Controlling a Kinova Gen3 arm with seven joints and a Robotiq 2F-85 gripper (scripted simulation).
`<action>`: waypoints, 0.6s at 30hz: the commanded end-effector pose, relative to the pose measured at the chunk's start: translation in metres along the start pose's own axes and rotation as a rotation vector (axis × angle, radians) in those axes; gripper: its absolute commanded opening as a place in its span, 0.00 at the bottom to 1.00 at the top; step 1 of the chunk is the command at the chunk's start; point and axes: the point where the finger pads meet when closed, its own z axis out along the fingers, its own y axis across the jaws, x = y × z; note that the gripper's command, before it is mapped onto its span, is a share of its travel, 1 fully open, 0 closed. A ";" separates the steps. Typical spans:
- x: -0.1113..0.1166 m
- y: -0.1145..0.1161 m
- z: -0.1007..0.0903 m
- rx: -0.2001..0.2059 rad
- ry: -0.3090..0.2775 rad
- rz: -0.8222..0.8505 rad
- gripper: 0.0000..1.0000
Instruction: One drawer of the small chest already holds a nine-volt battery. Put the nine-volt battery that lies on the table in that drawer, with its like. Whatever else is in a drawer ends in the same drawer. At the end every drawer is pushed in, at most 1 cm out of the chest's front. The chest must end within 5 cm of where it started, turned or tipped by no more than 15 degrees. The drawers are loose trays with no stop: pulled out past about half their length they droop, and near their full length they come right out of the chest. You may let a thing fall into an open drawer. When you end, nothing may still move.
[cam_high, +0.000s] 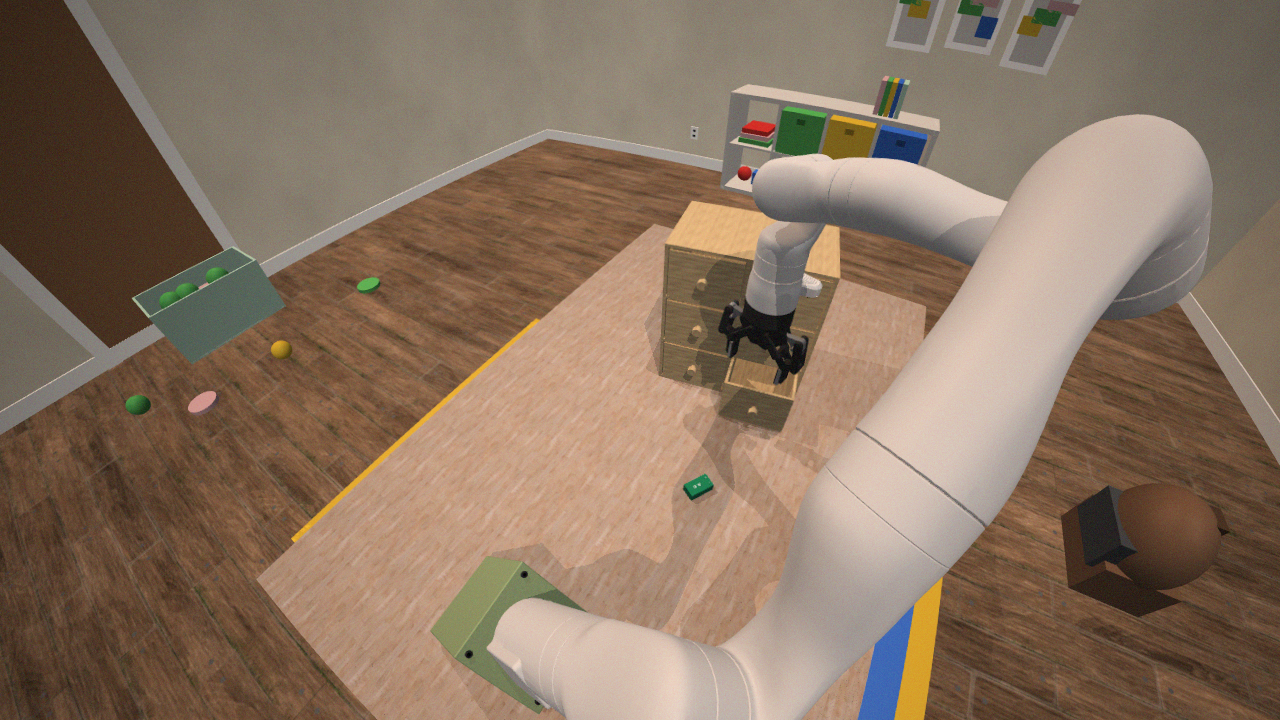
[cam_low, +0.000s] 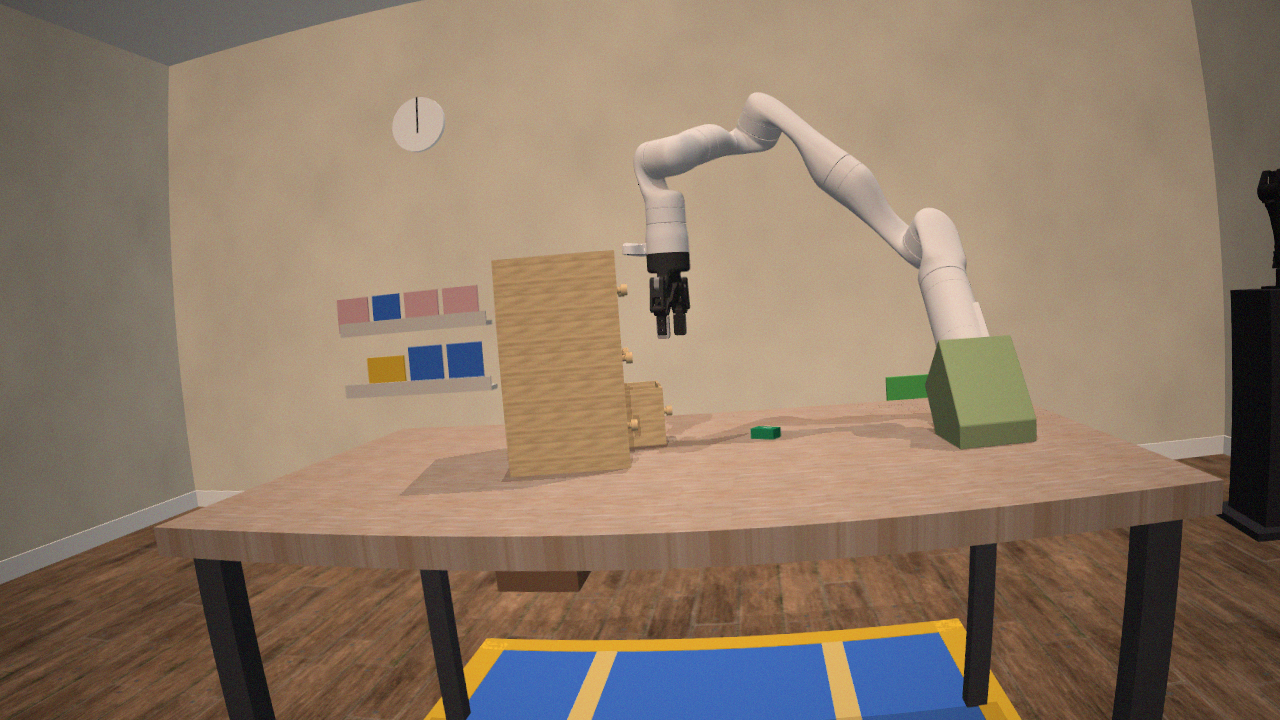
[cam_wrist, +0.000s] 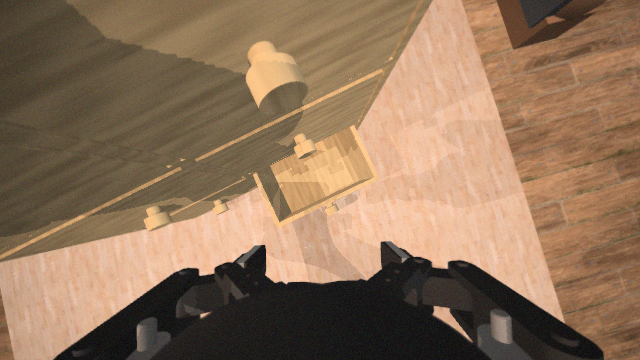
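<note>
Nine-volt battery (cam_high: 698, 486) (cam_low: 765, 432), green, is seen lying on the table (cam_high: 465, 447) (cam_low: 698, 519), well apart from the chest (cam_high: 751, 234) (cam_low: 563, 367). The jaws are spread wide, with nothing gripped, above one bottom drawer (cam_high: 757, 407) (cam_low: 648, 416) (cam_wrist: 367, 155), which is pulled out.

The top view looks steeply down over the arm (cam_high: 913, 465) (cam_low: 850, 183) toward the chest (cam_high: 707, 231) (cam_low: 563, 367) (cam_wrist: 165, 95); the exterior view faces the tabletop (cam_high: 429, 465) (cam_low: 680, 501) (cam_wrist: 435, 170) side-on, farther back. The wrist view peers down closely; all three share the chest.
</note>
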 end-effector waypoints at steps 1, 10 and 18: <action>0.003 -0.002 -0.001 0.006 0.008 -0.012 1.00; 0.003 -0.002 -0.001 0.006 0.008 -0.002 1.00; 0.003 -0.002 -0.002 0.006 0.008 0.008 1.00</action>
